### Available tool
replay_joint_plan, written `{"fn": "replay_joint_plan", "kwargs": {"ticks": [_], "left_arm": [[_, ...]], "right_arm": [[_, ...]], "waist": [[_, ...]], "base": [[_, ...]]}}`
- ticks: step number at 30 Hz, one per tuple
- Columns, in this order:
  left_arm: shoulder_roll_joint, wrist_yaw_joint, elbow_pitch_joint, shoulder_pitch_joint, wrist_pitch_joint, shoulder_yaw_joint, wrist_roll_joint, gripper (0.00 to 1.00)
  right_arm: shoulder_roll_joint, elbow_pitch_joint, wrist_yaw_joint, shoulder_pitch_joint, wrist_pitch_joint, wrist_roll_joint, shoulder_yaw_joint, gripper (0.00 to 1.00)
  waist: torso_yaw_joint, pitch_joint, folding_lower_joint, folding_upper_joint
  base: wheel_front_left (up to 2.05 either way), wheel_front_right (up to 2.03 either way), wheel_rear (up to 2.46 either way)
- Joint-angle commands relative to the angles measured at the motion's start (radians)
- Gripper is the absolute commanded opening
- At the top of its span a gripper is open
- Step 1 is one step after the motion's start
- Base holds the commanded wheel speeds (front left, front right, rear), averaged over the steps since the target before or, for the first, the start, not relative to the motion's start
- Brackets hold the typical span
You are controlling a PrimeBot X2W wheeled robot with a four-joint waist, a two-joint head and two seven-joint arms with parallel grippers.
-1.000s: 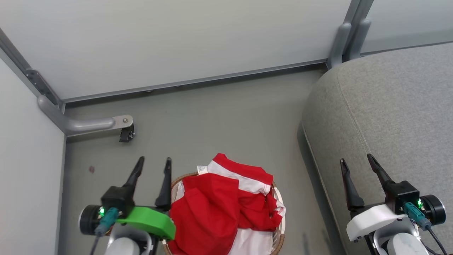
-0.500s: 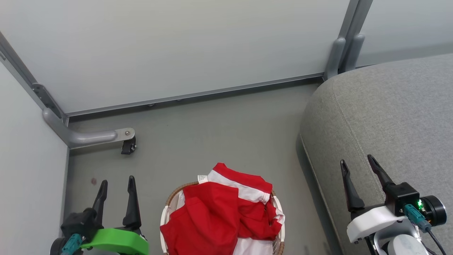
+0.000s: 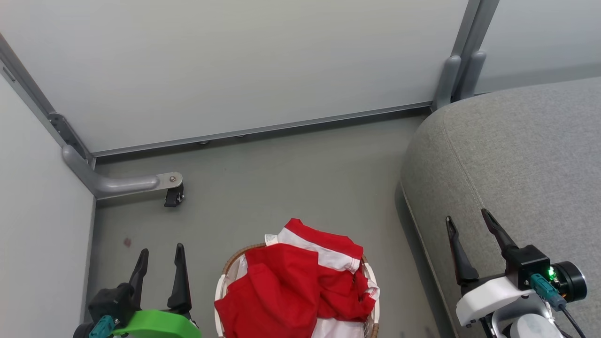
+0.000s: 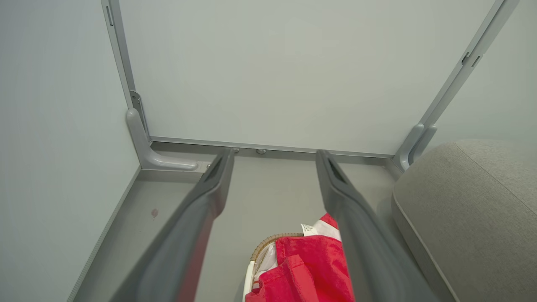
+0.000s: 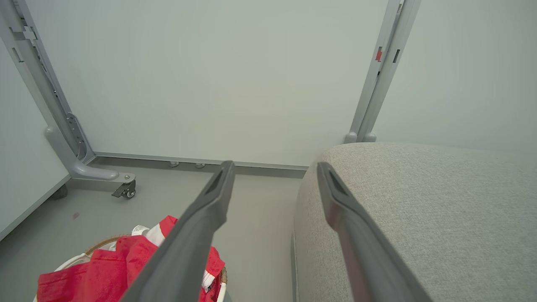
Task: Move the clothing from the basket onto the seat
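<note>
Sitting right of left gripper point(image 3: 162, 249) — clothing point(image 3: 281, 291).

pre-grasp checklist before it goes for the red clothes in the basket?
1. Left gripper open, empty: ok.
2. Right gripper open, empty: ok.
3. Clothing heaped in the basket, top exposed: ok.
4. Left gripper above the clothing: not ok, it is beside the basket, over the floor.
5. Seat in view on the basket's right: ok.
6. Number of garments: cannot tell.

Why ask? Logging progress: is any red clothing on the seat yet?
No, the clothing lies heaped in the basket, beside the seat.
</note>
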Motion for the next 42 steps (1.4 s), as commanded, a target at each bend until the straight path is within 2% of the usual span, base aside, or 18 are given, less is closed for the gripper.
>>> {"fn": "replay_joint_plan", "kwargs": {"ticks": [1, 10, 16, 27, 32, 42], "left_arm": [[0.001, -0.003, 0.003, 0.015, 0.000, -0.001, 0.005, 1.00], [0.001, -0.004, 0.034, -0.007, 0.000, -0.025, 0.016, 1.00], [0.001, -0.006, 0.152, -0.085, 0.000, -0.086, 0.037, 1.00], [0.002, -0.006, 0.477, -0.335, 0.000, -0.204, 0.035, 1.00], [0.003, 0.010, 0.652, -0.460, 0.005, -0.256, 0.034, 1.00], [0.004, 0.016, 0.827, -0.617, 0.027, -0.306, -0.013, 1.00]], "right_arm": [[-0.003, 0.001, 0.000, 0.012, -0.005, -0.005, 0.001, 1.00], [-0.003, -0.007, 0.000, 0.010, -0.005, -0.008, 0.005, 1.00], [-0.003, -0.015, 0.000, -0.029, -0.005, -0.004, 0.009, 1.00], [-0.003, -0.042, 0.000, -0.158, -0.005, 0.016, 0.047, 1.00], [-0.003, -0.060, 0.000, -0.213, -0.005, 0.028, 0.050, 1.00], [-0.003, -0.089, 0.000, -0.288, -0.005, 0.053, 0.056, 1.00]], "waist": [[0.000, 0.000, 0.0000, 0.0000], [-0.002, 0.022, 0.0000, 0.0000], [-0.013, 0.089, 0.0000, 0.0000], [-0.094, 0.330, 0.0000, 0.0000], [-0.129, 0.447, 0.0000, 0.0000], [-0.168, 0.607, 0.0000, 0.0000]], "base": [[0.00, 0.00, 0.00], [0.00, 0.00, 0.00], [0.00, 0.00, 0.00], [0.00, 0.00, 0.00], [0.00, 0.00, 0.00], [0.00, 0.00, 0.00]]}}
